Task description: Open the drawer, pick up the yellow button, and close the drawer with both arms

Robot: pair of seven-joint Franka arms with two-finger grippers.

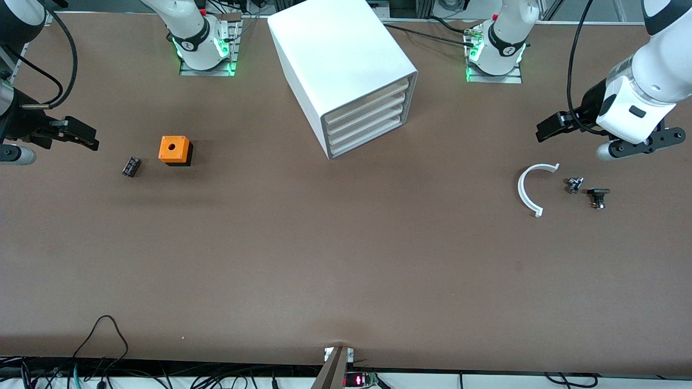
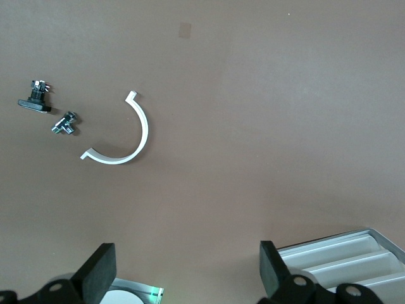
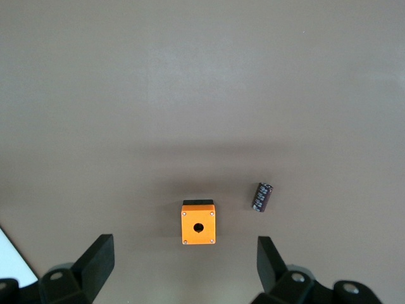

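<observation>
The curved white plastic clip [image 1: 529,188] lies nearest me on the matte brown table [image 1: 324,259], all drawers of the boxy white cabinet [image 1: 346,70] are shut, and I see the left pincer [image 2: 183,269] and the right pincer [image 3: 183,266] both spread apart above the table.

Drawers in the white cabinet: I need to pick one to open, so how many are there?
4, stacked one above another in the cabinet: top drawer, second drawer, third drawer, bottom drawer. All look shut, so their contents are hidden.
</observation>
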